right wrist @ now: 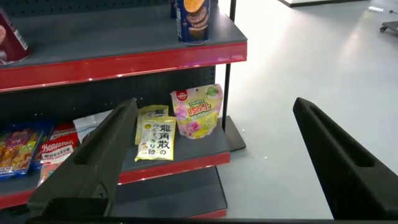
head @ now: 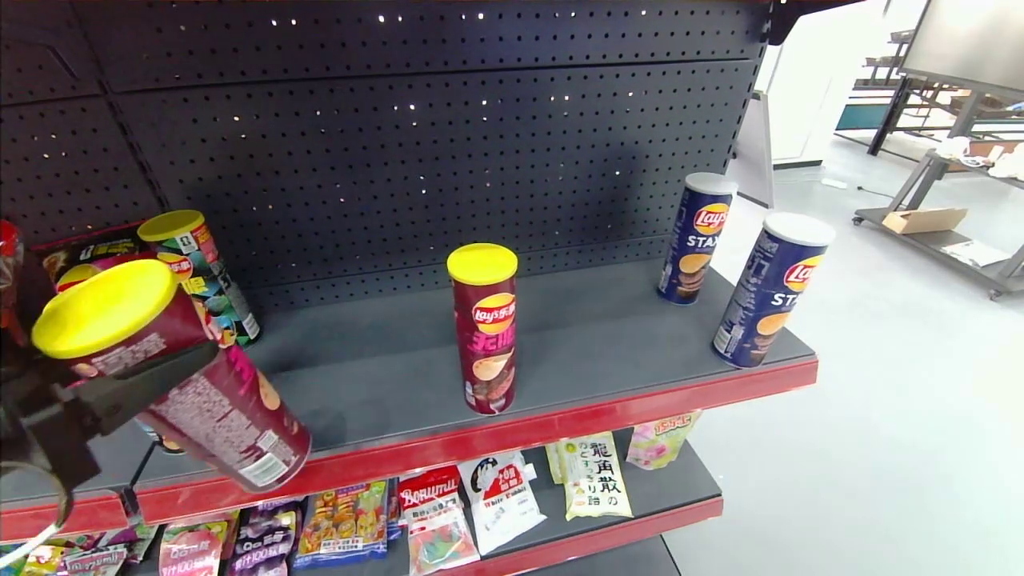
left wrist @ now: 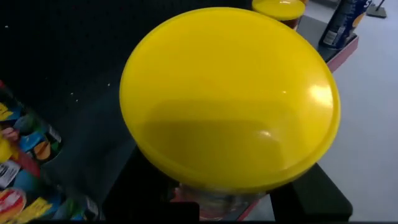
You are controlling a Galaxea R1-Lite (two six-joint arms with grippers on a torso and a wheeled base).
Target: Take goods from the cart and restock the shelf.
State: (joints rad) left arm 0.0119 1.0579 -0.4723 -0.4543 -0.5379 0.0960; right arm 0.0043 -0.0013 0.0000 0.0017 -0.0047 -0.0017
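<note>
head: looked down on shelf | left wrist: sat close over can | right wrist: faced lower shelf, shared with head

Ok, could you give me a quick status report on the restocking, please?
Left gripper shut on maroon can, tilted, near the shelf front edge. Right gripper open, empty. Upright can stands apart; nothing blocking.

White light floods the floor on the right of the head view, nearly washed out at upper right. The pegboard sits dim, pinpricked with light, with a soft shadow right of centre. Glare gleams on the yellow lid.
</note>
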